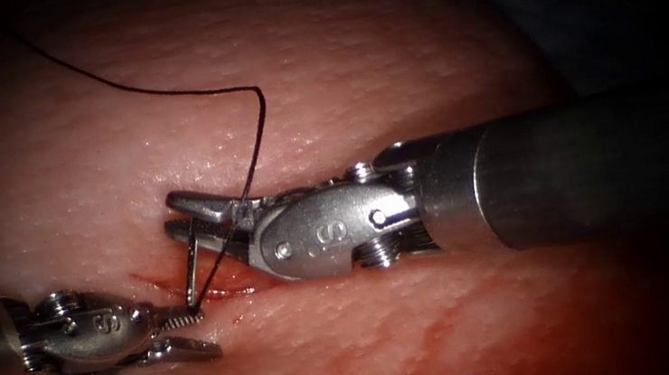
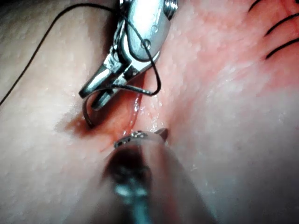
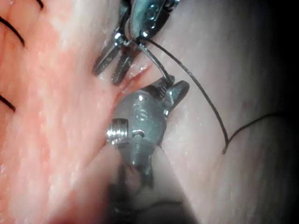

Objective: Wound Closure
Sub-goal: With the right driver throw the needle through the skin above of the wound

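In the endoscope view, the right tool [image 1: 191,218], marked with a letter "S", is at the needle [image 1: 192,272], away from its blunt end, with jaws parted; the needle is going down into the cut [image 1: 187,287] in the tissue [image 1: 387,68]; the thread [image 1: 252,138] is running up from it. The left tool [image 1: 190,332], also marked "S", is lying beside the cut with jaws parted, holding nothing.

In the left wrist view, the needle [image 2: 88,116] is entering the tissue [image 2: 224,140] under the right tool [image 2: 100,93].

In the right wrist view, the left tool [image 3: 112,63] is standing open; red fluid [image 3: 135,77] is lying in the cut.
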Robot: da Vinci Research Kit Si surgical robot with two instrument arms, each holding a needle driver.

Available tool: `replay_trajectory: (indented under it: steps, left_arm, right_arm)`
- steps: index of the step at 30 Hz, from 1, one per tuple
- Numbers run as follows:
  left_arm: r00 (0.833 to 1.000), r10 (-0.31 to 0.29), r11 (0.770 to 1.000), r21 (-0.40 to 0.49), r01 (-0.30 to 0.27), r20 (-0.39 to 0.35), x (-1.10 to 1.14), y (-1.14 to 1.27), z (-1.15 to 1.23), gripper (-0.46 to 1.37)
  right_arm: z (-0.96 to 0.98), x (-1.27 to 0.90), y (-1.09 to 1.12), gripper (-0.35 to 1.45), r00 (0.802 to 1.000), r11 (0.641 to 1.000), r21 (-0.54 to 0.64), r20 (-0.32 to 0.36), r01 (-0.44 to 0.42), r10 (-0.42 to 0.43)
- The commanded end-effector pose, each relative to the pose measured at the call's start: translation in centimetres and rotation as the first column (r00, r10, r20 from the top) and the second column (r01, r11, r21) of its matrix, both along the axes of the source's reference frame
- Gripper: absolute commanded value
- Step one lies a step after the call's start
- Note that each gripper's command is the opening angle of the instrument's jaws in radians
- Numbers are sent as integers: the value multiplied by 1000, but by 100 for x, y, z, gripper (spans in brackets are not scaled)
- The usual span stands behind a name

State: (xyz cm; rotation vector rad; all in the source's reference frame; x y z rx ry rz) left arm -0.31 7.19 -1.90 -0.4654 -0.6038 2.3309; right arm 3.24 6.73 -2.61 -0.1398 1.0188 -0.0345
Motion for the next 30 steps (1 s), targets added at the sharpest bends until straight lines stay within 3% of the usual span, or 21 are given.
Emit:
replay_trajectory:
  steps: [1, 18, 30]
  left_arm:
    - [1000, 1, 1000, 1, -1, 3, 0, 0, 0, 26]
    - [1000, 2, 1000, 1, -2, 3, 1, 0, 0, 27]
    - [1000, -2, 1000, 4, 2, 2, 1, 0, 0, 26]
  right_arm:
    - [0, 0, 1, -35, 1000, 1000, 5, -1, -3, 3]
    - [20, -1, -20, -35, 997, 987, 154, 77, -38, 26]
    - [11, 4, -3, -35, 996, 983, 172, 67, -68, 58]
